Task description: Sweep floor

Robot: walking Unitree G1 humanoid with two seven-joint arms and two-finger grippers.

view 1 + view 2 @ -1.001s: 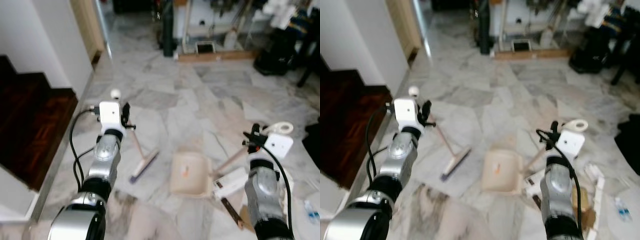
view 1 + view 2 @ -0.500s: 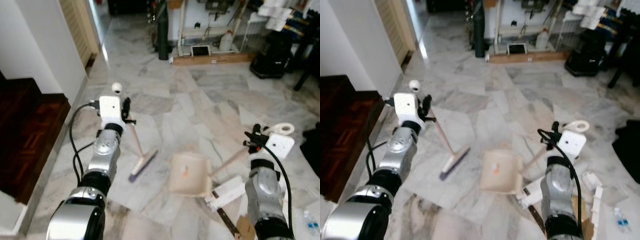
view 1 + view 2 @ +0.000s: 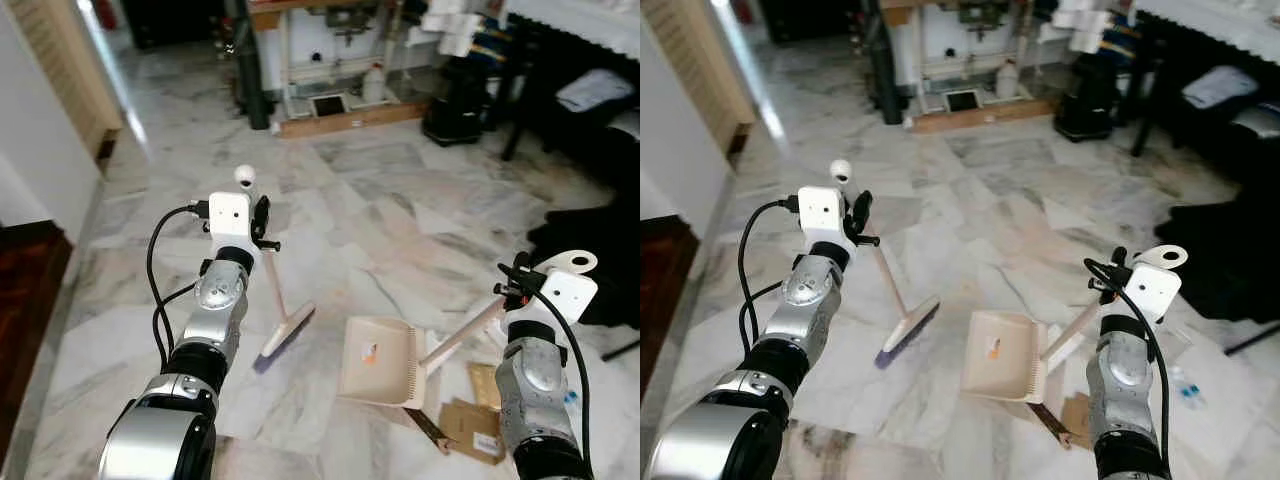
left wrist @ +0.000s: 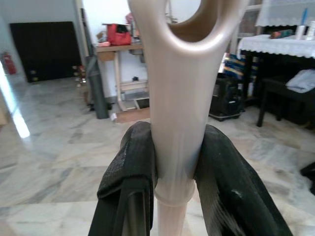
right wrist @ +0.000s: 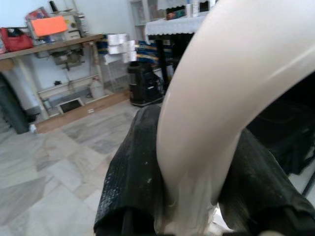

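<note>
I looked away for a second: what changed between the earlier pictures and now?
Mostly the camera turned: the stairs slid partly out of view and more of the room came in. The left gripper stays shut on the broom, the right gripper on the dustpan handle; broom head and pan keep their spacing on the floor.

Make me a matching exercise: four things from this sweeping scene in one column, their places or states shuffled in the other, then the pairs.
1. broom
2. dustpan
3. cardboard scraps
4. black pillar

a. flat on the floor beside the right arm
b. held by the left tool
c. standing far back on the floor
d. held by the right tool

Pairs: 1-b, 2-d, 3-a, 4-c
</note>
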